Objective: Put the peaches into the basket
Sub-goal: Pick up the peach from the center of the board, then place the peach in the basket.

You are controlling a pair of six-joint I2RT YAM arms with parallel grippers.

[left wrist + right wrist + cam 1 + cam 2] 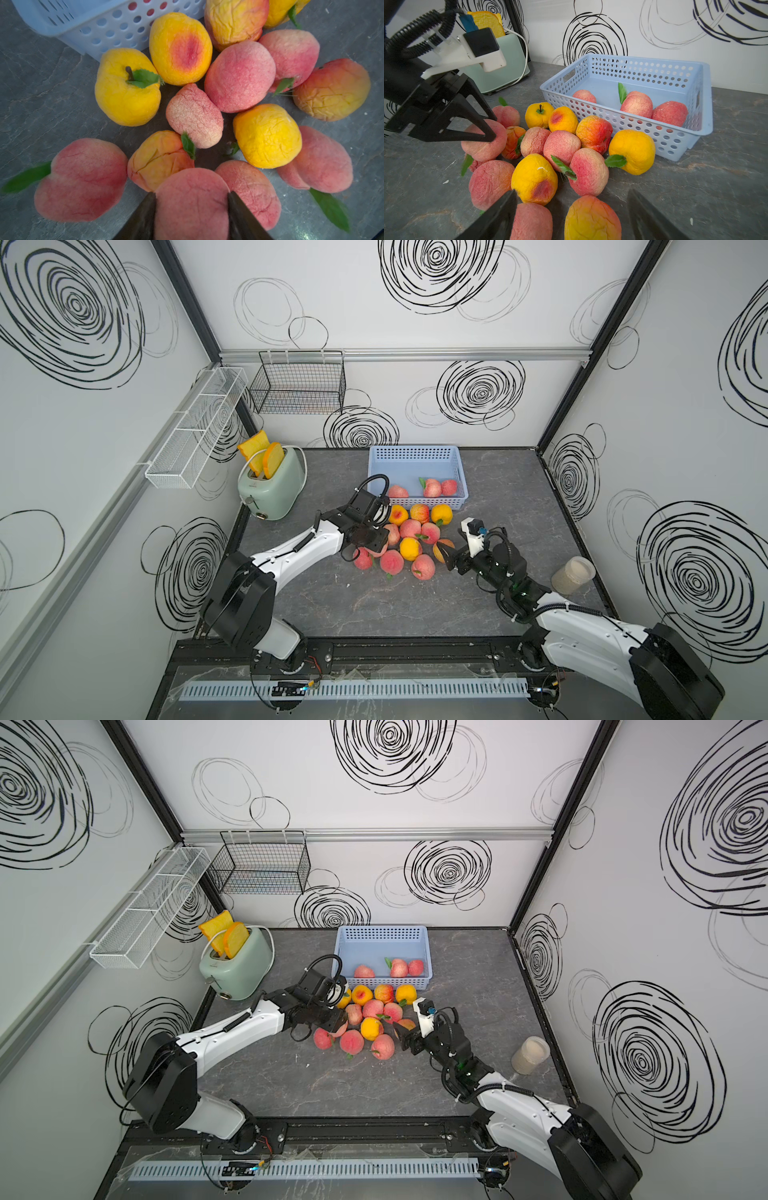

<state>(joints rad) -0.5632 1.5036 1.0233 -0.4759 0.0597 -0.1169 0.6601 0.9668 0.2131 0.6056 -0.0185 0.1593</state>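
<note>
Near the perforated basket [415,454], left gripper [494,128] tight on a fuzzy pink peach [192,214], right gripper [571,192] wide, empty

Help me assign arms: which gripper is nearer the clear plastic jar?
Right. The right gripper is open at the edge of the pile of pink and yellow peaches nearest the clear plastic jar; the left gripper is beyond the pile, fingers shut on a pink peach.

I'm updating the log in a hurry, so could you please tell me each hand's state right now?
Left hand: closed on a pink peach.
Right hand: open, holding nothing.
</note>
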